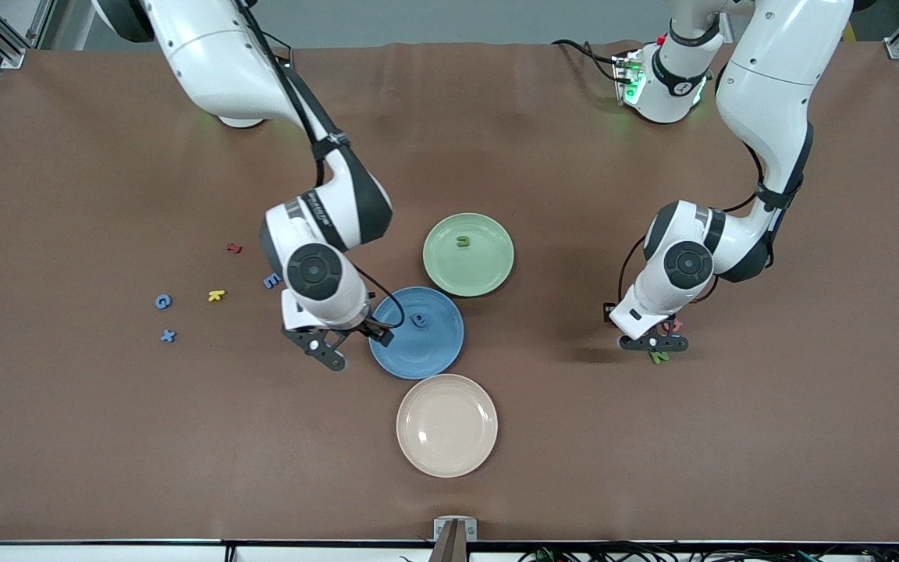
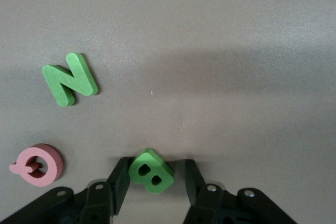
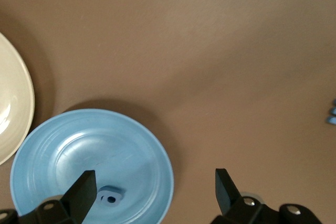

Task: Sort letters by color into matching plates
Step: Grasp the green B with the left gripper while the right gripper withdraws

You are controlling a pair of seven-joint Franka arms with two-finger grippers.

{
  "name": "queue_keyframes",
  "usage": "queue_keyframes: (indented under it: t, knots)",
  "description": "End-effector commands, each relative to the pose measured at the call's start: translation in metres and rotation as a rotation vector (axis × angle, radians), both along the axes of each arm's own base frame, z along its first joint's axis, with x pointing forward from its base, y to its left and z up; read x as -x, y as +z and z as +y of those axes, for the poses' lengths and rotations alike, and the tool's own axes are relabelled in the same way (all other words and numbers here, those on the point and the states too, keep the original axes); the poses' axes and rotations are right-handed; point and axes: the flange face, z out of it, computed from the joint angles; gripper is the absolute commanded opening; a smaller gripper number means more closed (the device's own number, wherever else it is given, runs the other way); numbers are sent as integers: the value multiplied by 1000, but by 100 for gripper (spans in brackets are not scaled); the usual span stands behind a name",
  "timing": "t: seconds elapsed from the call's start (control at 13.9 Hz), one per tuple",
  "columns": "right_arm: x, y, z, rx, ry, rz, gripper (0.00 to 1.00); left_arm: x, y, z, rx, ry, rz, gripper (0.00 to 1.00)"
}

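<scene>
Two claws are engaged: the left claw (image 2: pixel 152 174) is closing around the green B (image 2: pixel 151 170) just above the worktop (image 1: pixel 106 437), while the right claw (image 1: pixel 352 345), released, hovers over the blue plate (image 1: pixel 434 355) rim.

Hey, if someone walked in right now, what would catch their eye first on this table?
Three plates cluster mid-table: green plate, blue plate, and cream plate nearest the front camera. The left tool brackets a green B beside a green N; the open right tool hangs at the blue plate's rim.
</scene>
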Motion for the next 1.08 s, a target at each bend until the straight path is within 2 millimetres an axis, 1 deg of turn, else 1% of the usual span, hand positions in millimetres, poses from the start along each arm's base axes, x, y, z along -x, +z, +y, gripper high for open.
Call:
queue_keyframes:
  t: [0.0,0.14,0.22,0.29,0.43,0.57,0.65,0.72,0.79,0.86,1.0]
  knots:
    - [1,28,-40,-11,5,6,100,2,-5,5,-8,-12,2,40]
    - [0,39,-81,-28,88,15,100,1,-4,5,-8,-7,-1,29]
    - [2,43,-105,-37,129,21,100,0,-2,5,-6,-3,-6,26]
    - [3,47,-127,-46,162,25,100,-1,0,5,-6,0,-8,24]
    - [3,47,-175,-52,237,32,100,-3,6,3,-4,4,-15,23]
    - [-2,37,-232,-45,297,42,100,-2,14,-7,5,2,-19,23]
    - [-2,29,-252,-46,338,44,100,2,19,-19,10,9,-10,23]
    - [-2,20,-281,-43,364,39,100,5,27,-30,15,24,-6,23]
    - [-1,10,-301,-42,385,33,100,7,34,-43,18,43,1,23]
    - [1,-2,-323,-41,400,21,100,11,41,-58,20,53,14,23]
    - [5,-20,-363,-35,436,-17,99,22,52,-91,19,87,49,23]
